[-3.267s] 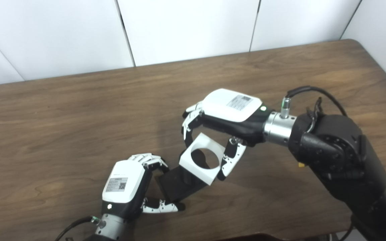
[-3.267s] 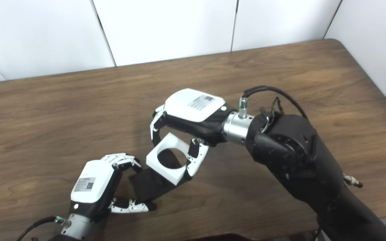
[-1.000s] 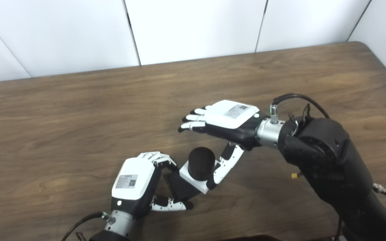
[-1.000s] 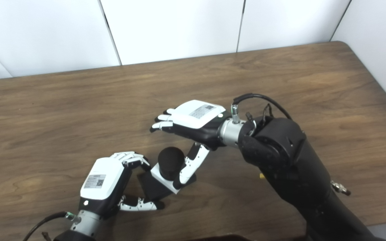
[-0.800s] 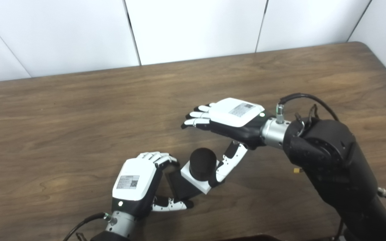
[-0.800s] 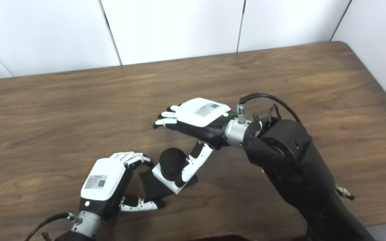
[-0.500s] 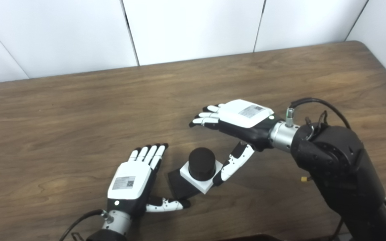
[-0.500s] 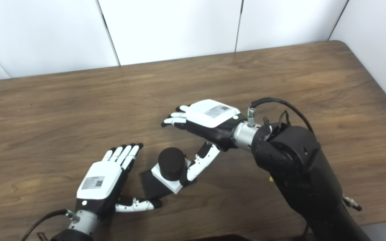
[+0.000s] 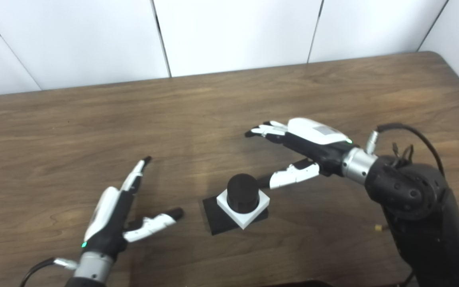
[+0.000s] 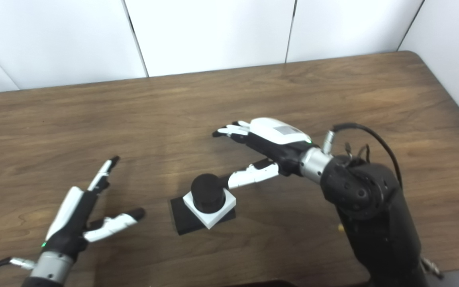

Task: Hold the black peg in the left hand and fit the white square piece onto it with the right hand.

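The black peg stands upright on its flat black base, resting on the wooden table. The white square piece sits around the peg, down on the base. My left hand is open, turned on edge, well to the left of the base and touching nothing. My right hand is open up and to the right of the peg, its thumb pointing toward the peg with a small gap.
White wall panels rise behind the table's far edge. The table's right edge and rounded far corner lie beyond my right arm. Nothing else rests on the table.
Both hands let go and drew apart: the left opened and moved left, the right opened and pulled back right. Peg with white piece now stands alone on the table.
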### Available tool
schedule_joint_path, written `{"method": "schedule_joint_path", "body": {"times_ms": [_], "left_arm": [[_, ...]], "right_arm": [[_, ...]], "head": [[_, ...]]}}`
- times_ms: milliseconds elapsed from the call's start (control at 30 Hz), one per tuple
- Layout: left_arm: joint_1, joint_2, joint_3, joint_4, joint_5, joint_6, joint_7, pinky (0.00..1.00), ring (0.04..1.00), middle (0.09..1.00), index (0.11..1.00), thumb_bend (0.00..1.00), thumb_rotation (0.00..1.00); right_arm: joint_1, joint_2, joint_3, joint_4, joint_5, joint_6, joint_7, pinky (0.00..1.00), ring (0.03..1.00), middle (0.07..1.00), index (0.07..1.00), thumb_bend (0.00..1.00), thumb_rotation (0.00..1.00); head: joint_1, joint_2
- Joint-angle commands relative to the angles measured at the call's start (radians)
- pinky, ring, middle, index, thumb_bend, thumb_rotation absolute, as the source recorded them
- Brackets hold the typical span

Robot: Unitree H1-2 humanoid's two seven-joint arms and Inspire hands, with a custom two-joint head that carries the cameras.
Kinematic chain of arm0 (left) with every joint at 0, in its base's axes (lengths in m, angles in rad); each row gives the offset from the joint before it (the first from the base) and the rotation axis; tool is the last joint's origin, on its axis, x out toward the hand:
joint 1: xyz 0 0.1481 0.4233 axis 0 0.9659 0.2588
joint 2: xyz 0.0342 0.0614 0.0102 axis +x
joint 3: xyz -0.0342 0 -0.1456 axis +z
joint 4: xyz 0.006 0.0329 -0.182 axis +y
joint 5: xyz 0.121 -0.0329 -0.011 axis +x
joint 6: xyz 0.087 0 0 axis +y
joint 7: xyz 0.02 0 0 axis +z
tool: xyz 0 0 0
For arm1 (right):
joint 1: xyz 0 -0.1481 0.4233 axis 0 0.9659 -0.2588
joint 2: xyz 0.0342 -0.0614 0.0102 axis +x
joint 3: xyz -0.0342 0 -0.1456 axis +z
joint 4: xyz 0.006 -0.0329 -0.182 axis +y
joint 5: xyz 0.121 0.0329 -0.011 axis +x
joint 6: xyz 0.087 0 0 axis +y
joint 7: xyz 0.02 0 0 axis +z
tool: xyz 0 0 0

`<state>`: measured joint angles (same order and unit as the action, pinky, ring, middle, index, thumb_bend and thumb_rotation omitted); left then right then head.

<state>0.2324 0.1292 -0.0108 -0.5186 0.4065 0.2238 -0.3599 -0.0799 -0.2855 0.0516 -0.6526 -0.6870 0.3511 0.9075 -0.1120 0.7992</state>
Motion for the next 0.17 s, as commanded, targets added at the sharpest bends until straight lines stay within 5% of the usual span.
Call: {"method": "schedule_joint_path", "body": {"times_ms": [0,133], "left_arm": [[-0.027,-0.065,0.082,0.021,-0.197,-0.047,0.083,0.99,0.997,0.999,1.000,1.00,0.82],[-0.042,-0.063,0.140,0.107,-0.333,-0.110,0.162,0.97,0.983,0.973,0.995,0.94,0.85]], "right_arm": [[0.046,0.054,-0.077,0.008,0.097,0.007,-0.158,0.89,0.990,0.971,0.944,0.79,0.99],[0.162,0.135,-0.144,0.060,0.181,-0.030,-0.327,0.93,0.979,0.978,0.960,0.69,1.00]], "head": [[-0.007,-0.007],[-0.016,-0.016]]}}
